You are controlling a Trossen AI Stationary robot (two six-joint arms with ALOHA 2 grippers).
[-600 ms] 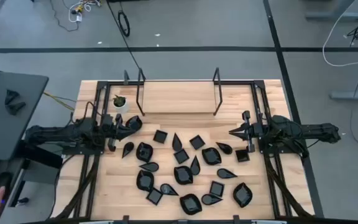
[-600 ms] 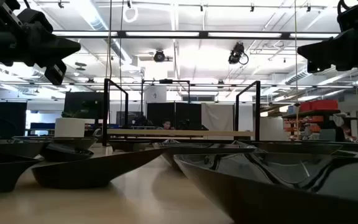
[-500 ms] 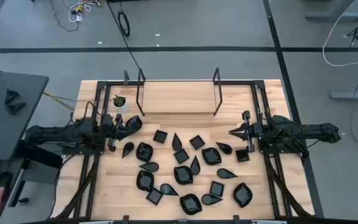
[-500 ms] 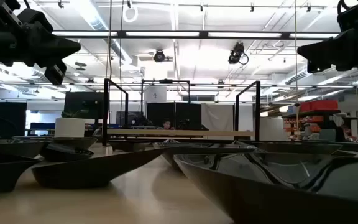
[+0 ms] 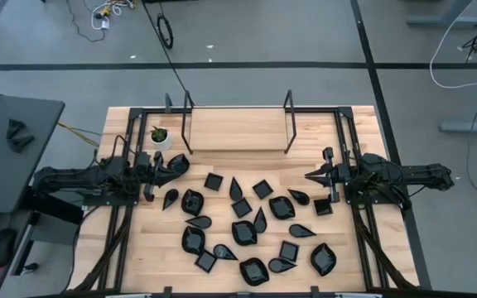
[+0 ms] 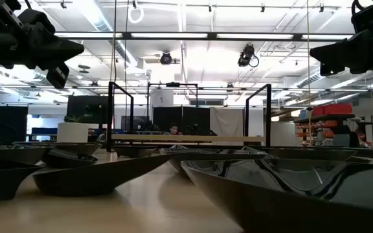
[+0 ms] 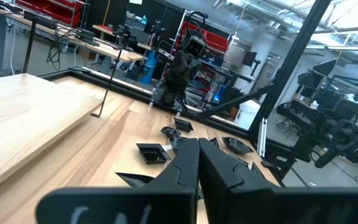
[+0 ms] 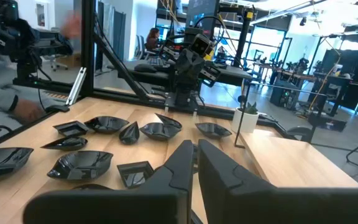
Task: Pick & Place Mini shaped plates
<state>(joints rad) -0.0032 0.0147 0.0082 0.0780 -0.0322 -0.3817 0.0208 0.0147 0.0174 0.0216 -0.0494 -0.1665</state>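
Crowding is the main risk: mini shaped plates [image 5: 243, 233] lie packed mid-table [image 5: 222, 132], several touching, so a descending finger could clip a neighbour or slip on glossy rims. Left gripper [image 5: 182, 164] hovers over the cluster's left edge, right gripper [image 5: 310, 176] over its right; both jaws closed, empty. No readable writing.

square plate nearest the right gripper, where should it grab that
Probably by one raised rim edge of the square plate, coming straight down from above with one finger inside and one outside. It lies flat and shallow just beside the right gripper, with bare table around it.
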